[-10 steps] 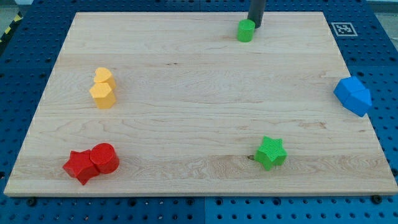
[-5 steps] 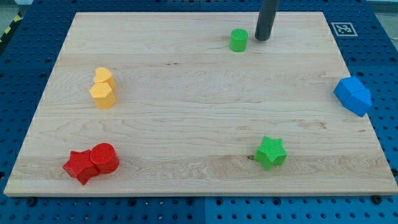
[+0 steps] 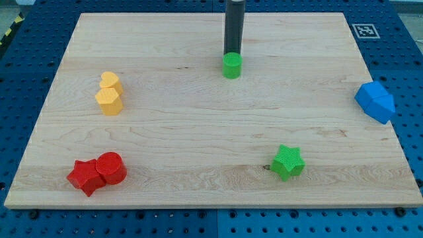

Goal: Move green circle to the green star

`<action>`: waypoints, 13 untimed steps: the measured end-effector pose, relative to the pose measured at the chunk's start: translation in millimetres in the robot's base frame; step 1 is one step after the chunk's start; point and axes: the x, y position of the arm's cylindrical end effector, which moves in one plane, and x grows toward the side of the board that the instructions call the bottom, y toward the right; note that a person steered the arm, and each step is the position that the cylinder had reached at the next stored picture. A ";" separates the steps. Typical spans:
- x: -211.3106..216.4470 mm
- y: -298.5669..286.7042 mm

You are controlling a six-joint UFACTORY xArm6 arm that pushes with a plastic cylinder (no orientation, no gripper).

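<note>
Mid-push: my tip (image 3: 232, 54), bare (holding nothing), touching green circle (image 3: 232, 66) just below; green star (image 3: 287, 162) well below-right, needing a diagonal shove.

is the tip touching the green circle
Touching, as far as the camera view shows: my tip meets the top edge of the green circle with no wood visible between them.

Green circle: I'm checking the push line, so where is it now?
The green circle sits in the view's upper middle, directly below my tip, up and left of the green star.
</note>
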 end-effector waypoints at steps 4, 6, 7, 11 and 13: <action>107.7 -11.4; 170.5 -0.7; 185.9 0.0; 160.5 13.0; 201.5 15.7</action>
